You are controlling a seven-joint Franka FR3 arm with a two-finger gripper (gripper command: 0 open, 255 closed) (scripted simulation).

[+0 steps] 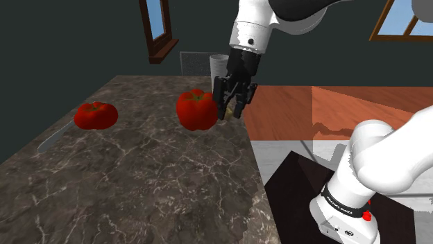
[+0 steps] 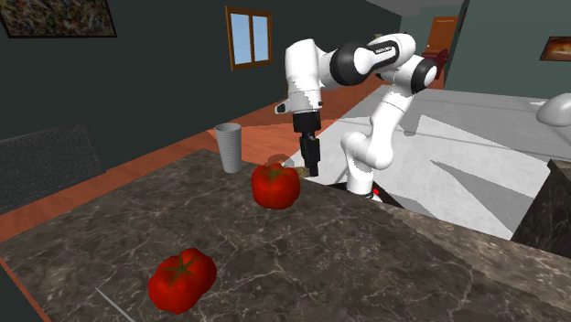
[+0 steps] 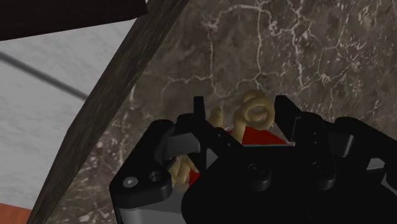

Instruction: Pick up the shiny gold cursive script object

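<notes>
1. Script (image 3: 253, 99), the gold loopy cursive thing, sits on the tabletop (image 1: 153, 180) right by its edge. It's in the gap between the gripper (image 1: 230, 111) fingers.
2. The gripper is spread, one black finger on each side of the script. The wrist view doesn't make it clear whether either finger actually touches the gold.
3. In the shoulder view the gripper points down at the tabletop's far right corner, with a bit of tan showing by one finger.
4. A red tomato (image 1: 196, 109) is just beside the gripper, on the shoulder view's left. Some of its red also peeks past the script in the wrist view.
5. A second tomato (image 1: 96, 115) lies well apart, further to the shoulder view's left on the same dark marbled tabletop.
6. A grey cup (image 2: 229, 146) stands upright near the first tomato, close to the far edge.
</notes>
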